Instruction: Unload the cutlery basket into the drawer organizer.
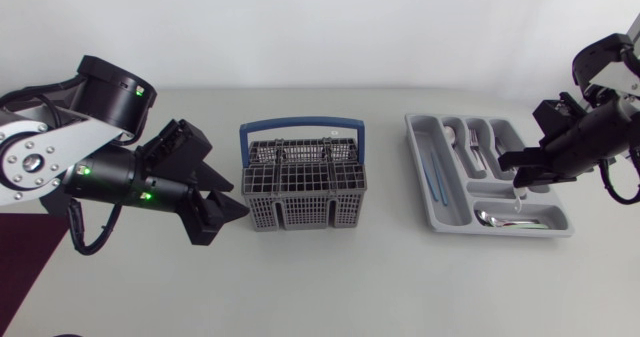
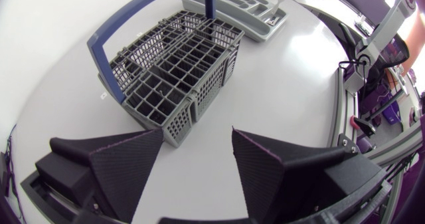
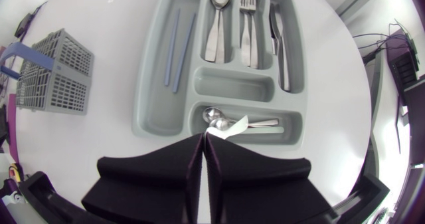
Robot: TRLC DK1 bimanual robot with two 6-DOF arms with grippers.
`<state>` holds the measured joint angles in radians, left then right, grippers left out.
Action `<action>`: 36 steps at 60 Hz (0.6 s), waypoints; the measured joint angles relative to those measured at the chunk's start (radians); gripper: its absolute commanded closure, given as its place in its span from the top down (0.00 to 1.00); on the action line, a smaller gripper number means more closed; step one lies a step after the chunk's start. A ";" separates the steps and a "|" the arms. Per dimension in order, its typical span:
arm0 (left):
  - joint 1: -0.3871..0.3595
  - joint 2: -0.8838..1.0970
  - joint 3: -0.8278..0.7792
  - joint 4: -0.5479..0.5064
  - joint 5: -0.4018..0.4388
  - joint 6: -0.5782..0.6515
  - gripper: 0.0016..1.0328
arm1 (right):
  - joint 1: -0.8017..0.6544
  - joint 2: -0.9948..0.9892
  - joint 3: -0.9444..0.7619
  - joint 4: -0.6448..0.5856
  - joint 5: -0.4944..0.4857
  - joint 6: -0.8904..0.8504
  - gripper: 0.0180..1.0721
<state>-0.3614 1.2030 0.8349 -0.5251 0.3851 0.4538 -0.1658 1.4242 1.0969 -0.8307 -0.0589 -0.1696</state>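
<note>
At table centre stands the basket (image 1: 305,192), organizer (image 3: 232,86) at its 3 o'clock. Left gripper (image 2: 196,137), fingers spread, waits at 9 o'clock. Right gripper (image 3: 204,139) pinches a white utensil (image 3: 229,126) above the spoons (image 3: 214,113). Released askew, it may straddle a divider.

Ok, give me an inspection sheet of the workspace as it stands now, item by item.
Surface: pale table, no spills seen.
Job's things: cutlery basket upright mid-table, no cutlery visible inside; drawer organizer to its right holds blue sticks and metal cutlery, middle compartment bare.
Clutter: nothing seen.
Claws: left claw open beside the basket, holding nothing; right claw shut over the organizer's near compartment, apparently pinching a white piece.
Cables: black cable loop hangs by the left arm, away from the basket.
Surroundings: nothing seen reaching over the table.
</note>
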 measured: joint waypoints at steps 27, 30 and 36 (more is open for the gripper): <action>0.000 0.000 -0.010 0.000 0.000 0.000 0.88 | -0.036 0.160 -0.101 0.240 0.082 0.001 0.16; 0.000 0.000 -0.010 0.000 0.000 0.000 0.88 | -0.015 0.187 -0.101 0.265 0.082 0.013 0.24; 0.000 0.000 -0.010 0.000 0.000 0.000 0.88 | 0.016 0.220 -0.103 0.267 0.069 0.028 0.43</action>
<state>-0.3614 1.2026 0.8253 -0.5255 0.3851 0.4538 -0.1497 1.6440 0.9943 -0.5640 0.0105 -0.1413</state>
